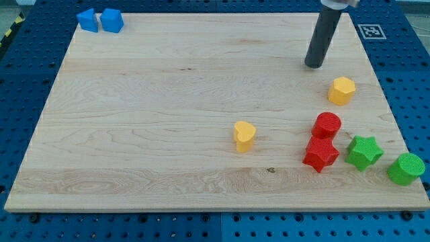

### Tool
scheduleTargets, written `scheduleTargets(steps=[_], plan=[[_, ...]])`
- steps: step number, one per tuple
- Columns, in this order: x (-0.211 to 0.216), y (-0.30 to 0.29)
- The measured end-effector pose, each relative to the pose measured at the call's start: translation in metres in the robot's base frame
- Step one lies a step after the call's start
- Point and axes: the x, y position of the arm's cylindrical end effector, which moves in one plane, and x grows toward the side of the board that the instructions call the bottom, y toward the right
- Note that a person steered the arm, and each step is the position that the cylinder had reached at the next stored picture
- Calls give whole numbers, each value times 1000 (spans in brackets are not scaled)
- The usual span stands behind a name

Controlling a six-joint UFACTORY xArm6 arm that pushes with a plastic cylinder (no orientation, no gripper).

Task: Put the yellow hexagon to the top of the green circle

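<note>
The yellow hexagon point(341, 90) lies at the view's right, above the middle. The green circle point(406, 169) sits near the board's bottom right corner, well below and to the right of the hexagon. My tip point(314, 65) rests on the board just above and to the left of the yellow hexagon, a short gap apart from it.
A red circle point(326, 125) and a red star point(321, 154) stand between the hexagon and the bottom edge. A green star point(364, 152) lies left of the green circle. A yellow heart point(244, 136) sits near the middle. Two blue blocks point(99, 20) are at the top left.
</note>
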Motion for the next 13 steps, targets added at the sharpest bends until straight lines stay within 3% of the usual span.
scheduleTargets(steps=[2, 4, 6, 9, 13], plan=[[5, 45], [17, 17], [95, 13], [163, 28], [127, 33]])
